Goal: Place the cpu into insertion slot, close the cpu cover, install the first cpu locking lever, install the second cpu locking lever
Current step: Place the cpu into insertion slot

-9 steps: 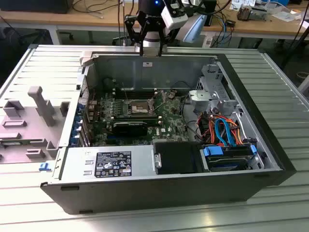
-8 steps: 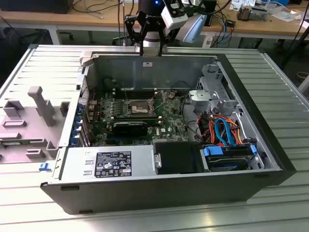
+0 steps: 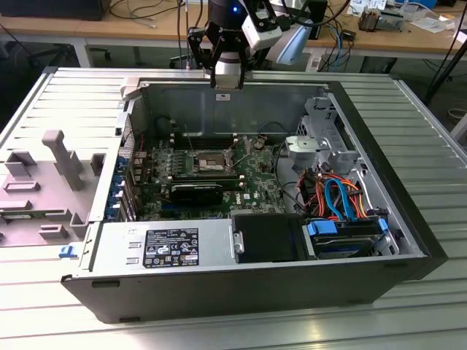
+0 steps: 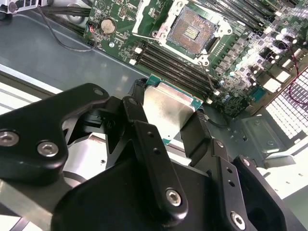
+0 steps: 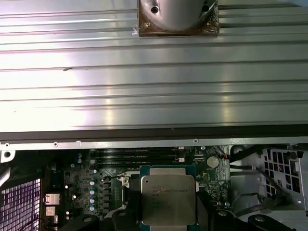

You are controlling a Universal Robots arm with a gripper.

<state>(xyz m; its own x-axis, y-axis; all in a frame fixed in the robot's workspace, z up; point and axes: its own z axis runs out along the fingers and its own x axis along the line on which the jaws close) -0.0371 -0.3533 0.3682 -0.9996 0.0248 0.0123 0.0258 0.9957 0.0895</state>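
My gripper (image 3: 225, 79) hangs above the far wall of the open computer case, shut on the cpu (image 3: 225, 73). In both wrist views the cpu (image 4: 168, 108) (image 5: 168, 199) is a flat silver-topped square chip with a green edge, pinched between the two black fingers (image 4: 138, 108). The insertion slot (image 3: 208, 162) (image 4: 192, 30) is a dark square socket with a silver rim on the green board. It lies uncovered, well below and in front of the cpu. The cpu cover (image 4: 146, 17) is a silver frame swung open beside the socket.
Long black memory slots (image 4: 173, 65) run next to the socket. A black expansion card (image 3: 195, 192) lies in front of it. Coloured cables (image 3: 332, 193) and a drive cage (image 3: 343, 237) fill the case at the exterior view's right. A grey ribbed table (image 3: 58, 102) surrounds the case.
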